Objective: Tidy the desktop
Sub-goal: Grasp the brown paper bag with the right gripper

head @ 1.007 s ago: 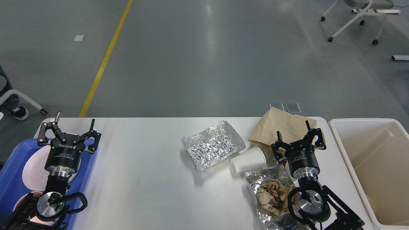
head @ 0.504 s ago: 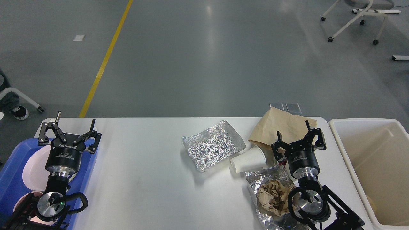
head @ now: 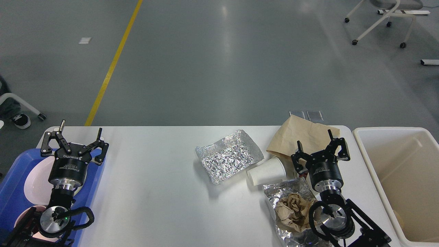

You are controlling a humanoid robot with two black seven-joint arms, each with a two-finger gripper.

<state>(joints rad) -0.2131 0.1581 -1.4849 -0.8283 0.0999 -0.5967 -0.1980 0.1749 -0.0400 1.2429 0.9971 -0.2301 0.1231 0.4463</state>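
Trash lies on the right half of the table (head: 154, 192), and all of it is close to the right end effector (head: 321, 149). That end effector hangs with its fingers spread wide and holds nothing. It sits over the brown bag (head: 301, 137), which lies flat at the far edge of the table. The white cup (head: 267, 171) lies on its side just to the left of the right end effector, with its open mouth toward the far right. Its long side runs from near left to far right, so its open end points at the end effector. The foil tray (head: 228, 156) lies further left, near the cup. A second foil sheet (head: 291, 195) with a paper ball (head: 293, 211) on it lies nearer to me, beside the right arm.

The left end effector (head: 74, 144) is also spread wide and holds nothing. It hangs over the blue tray (head: 13, 175) at the left end, well apart from the trash. So the right arm is the nearer one for the cup, I think. The bin (head: 360, 137) stands just right of the table.

Nothing on the table differs from the earlier pictures, and both arms are in the same places.
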